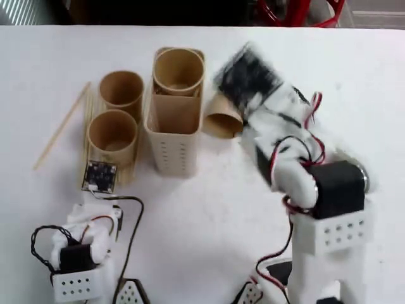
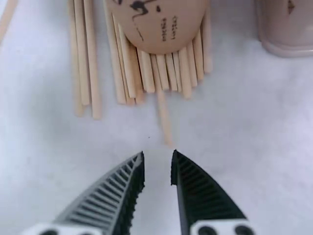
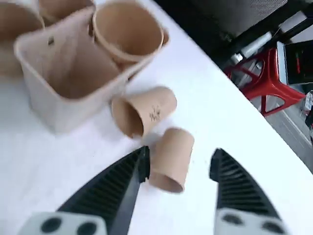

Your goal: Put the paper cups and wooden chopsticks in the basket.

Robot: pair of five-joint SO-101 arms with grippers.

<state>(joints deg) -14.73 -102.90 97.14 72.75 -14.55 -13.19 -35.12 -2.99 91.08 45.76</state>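
The beige basket [image 1: 172,126] stands mid-table with one paper cup [image 1: 179,69] in its far end. Two upright cups [image 1: 121,88] [image 1: 112,133] stand left of it on wooden chopsticks [image 1: 60,126]. A cup [image 1: 221,117] lies on its side right of the basket. My right gripper [image 3: 181,159] is open and is high above a second lying cup [image 3: 171,159], beside the other lying cup [image 3: 144,111]. My left gripper [image 2: 157,156] hovers low over the table with a narrow gap between its fingers and nothing in it, just short of the chopsticks [image 2: 146,68] under a cup [image 2: 161,24].
The right arm [image 1: 278,133] reaches over the table right of the basket. The left arm's base [image 1: 76,253] sits at the front left. The table's far edge runs behind the basket, with red chair legs [image 3: 266,85] beyond it.
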